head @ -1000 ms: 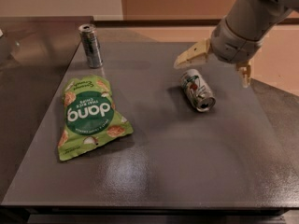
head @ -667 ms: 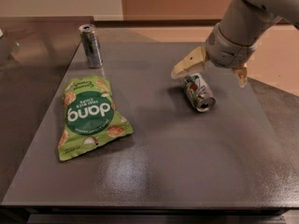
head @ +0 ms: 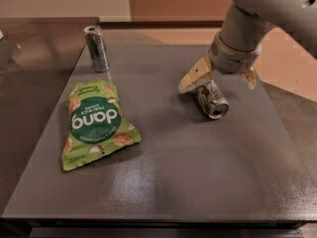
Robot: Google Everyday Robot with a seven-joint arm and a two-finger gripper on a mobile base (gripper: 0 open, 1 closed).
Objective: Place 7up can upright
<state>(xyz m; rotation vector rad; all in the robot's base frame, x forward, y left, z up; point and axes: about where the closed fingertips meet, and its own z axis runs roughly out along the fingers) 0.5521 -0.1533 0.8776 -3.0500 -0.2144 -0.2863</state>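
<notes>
1. Camera view: a short silver-white 7up can [head: 211, 99] with green and red marks lies on its side on the dark grey counter [head: 198, 172], right of centre, its lid end toward the camera.
2. The robot's hand [head: 218, 85] hangs over the can's far end, its yellowish fingers [head: 192, 77] spread wide.
3. A green "dang" chip bag [head: 94, 125] lies flat at the left, and a slim dark grey can [head: 96, 48] stands upright behind it.
</notes>
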